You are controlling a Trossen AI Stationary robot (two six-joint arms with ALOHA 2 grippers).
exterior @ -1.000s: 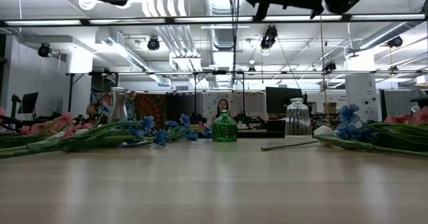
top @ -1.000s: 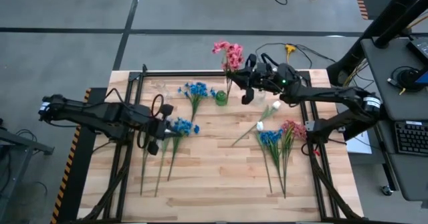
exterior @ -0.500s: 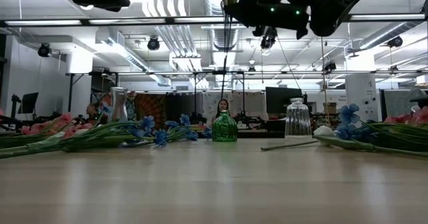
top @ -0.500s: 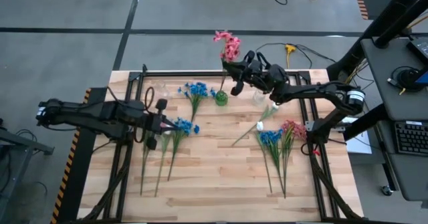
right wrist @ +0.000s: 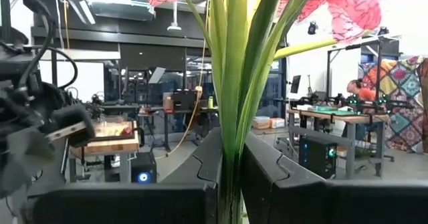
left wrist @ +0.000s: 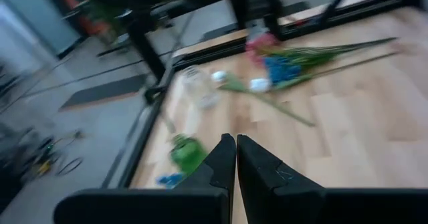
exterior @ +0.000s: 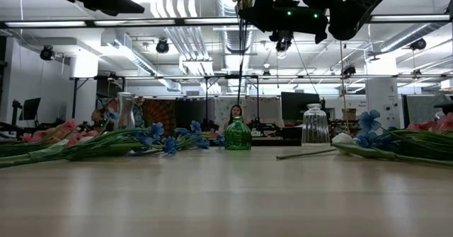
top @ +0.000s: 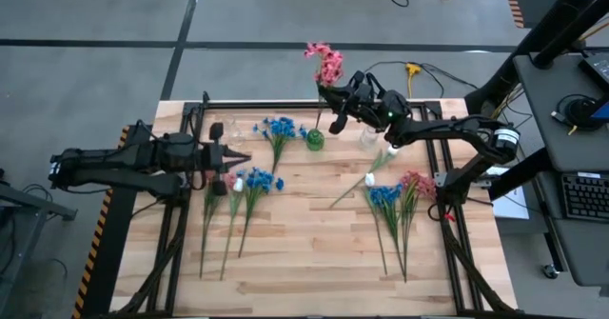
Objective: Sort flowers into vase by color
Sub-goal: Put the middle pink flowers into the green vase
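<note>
Pink flower spray, the one being handled, stands nearly upright in the right hand, blooms up and its green stems running down between the two fingers, which are closed tight on them. In the high view it is held above the far edge of the tabletop, just beside the small green vase; in the low view its stems hang straight down over that vase.

Loose flowers lie flat in four groups, their stems mostly running from the far side toward the near edge. One blue cluster lies left of the green vase with its head toward the far edge. A blue bunch with a white bud lies near the left hand, stems trailing to the near edge. One white tulip lies diagonally right of centre. On the right, a blue bunch and a pink bunch lie side by side, heads away from the near edge.

Three vases are in view: the green one, a clear ribbed one to its right, and a clear one at the far left.

The left hand hovers over the left side of the tabletop, fingers pressed together and holding nothing.
</note>
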